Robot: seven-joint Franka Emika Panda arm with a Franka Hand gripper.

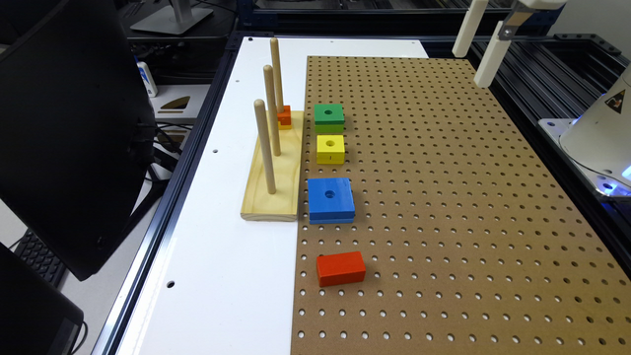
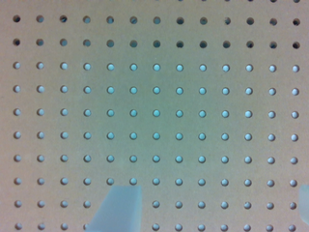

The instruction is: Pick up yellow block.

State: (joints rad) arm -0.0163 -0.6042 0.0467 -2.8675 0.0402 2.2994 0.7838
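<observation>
The yellow block [image 1: 330, 149], a small square with a round centre hole, lies on the brown pegboard [image 1: 443, 197] between a green block [image 1: 329, 117] and a larger blue block [image 1: 331, 199]. My gripper [image 1: 471, 69] hangs high above the pegboard's far corner at the exterior view's right, well away from the yellow block. In the wrist view the gripper [image 2: 211, 208] is open, its pale fingertips [image 2: 118, 209] set wide apart over bare pegboard [image 2: 154, 96] with nothing between them.
A wooden base with three upright pegs [image 1: 273, 167] stands beside the blocks, with a small orange-and-yellow piece [image 1: 284, 117] on it. A red block [image 1: 340, 268] lies nearer on the pegboard. A dark monitor [image 1: 69, 128] stands at the exterior view's left.
</observation>
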